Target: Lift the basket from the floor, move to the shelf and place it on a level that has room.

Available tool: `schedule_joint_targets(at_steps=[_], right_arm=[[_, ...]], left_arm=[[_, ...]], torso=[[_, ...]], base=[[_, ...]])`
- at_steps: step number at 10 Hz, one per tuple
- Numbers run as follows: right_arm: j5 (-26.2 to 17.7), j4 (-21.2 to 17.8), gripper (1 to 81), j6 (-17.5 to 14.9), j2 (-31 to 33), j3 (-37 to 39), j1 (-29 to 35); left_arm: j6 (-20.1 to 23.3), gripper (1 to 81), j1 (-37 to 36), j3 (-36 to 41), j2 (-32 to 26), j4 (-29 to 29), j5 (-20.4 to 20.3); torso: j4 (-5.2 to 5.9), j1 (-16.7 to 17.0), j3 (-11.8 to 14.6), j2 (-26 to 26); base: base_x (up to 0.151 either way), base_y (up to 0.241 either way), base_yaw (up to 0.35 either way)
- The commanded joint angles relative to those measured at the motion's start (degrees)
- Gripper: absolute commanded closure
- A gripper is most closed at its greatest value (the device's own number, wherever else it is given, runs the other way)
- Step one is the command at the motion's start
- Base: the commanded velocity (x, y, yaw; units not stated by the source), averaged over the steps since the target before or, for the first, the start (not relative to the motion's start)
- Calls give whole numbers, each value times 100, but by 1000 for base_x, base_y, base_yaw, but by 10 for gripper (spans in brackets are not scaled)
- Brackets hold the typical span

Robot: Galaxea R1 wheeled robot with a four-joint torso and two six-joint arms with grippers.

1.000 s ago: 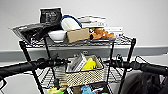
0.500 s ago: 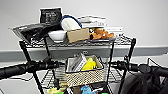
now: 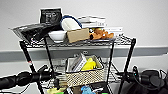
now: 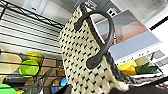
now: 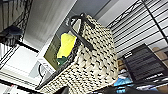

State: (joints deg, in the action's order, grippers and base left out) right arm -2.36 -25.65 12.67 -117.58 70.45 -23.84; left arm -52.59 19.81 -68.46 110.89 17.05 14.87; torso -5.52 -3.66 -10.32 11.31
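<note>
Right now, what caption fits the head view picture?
Woven basket sits on the wire shelf's middle level.

Woven basket [image 4: 82,57] on wire shelf [image 4: 27,32]

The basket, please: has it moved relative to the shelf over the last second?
No clear move: the basket sits in the same spot between the shelf posts throughout.

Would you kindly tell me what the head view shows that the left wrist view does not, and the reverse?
Head view alone: the shelf's cluttered top tier with a white bowl, a cardboard box and stacked books. Left wrist view alone: the basket's dark loop handle close up and green plates below. Both: the woven basket holding a book.
</note>
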Motion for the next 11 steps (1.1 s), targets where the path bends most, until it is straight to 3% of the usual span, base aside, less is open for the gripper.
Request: schedule_joint_targets(at_steps=[1,3,5,7,8,11], right_arm=[[122,271,10,-27,689,-621,-203],[105,437,10,-27,865,-849,-652],[279,684,10,-27,839,-824,-1504],[456,1017,10,-27,742,-692,-2373],[623,1158,10,-36,681,-604,-2743],[685,1483,10,-36,496,-384,-3421]], left_arm=[[-6,10,378,649,-777,500,-766],[12,10,1282,729,-962,719,-1256],[12,10,2530,467,-901,1124,-2319],[64,10,3602,-52,-603,1335,-3120],[143,10,4024,-377,-383,1371,-3420],[495,10,4896,-1037,127,1371,-3816]], torso=[[0,0,0,0],[0,2,2,2],[0,4,6,4],[0,9,11,6],[0,11,11,9],[0,15,15,11]], base=[[0,0,0],[0,0,0],[0,0,0],[0,0,0],[0,0,0],[0,0,0]])
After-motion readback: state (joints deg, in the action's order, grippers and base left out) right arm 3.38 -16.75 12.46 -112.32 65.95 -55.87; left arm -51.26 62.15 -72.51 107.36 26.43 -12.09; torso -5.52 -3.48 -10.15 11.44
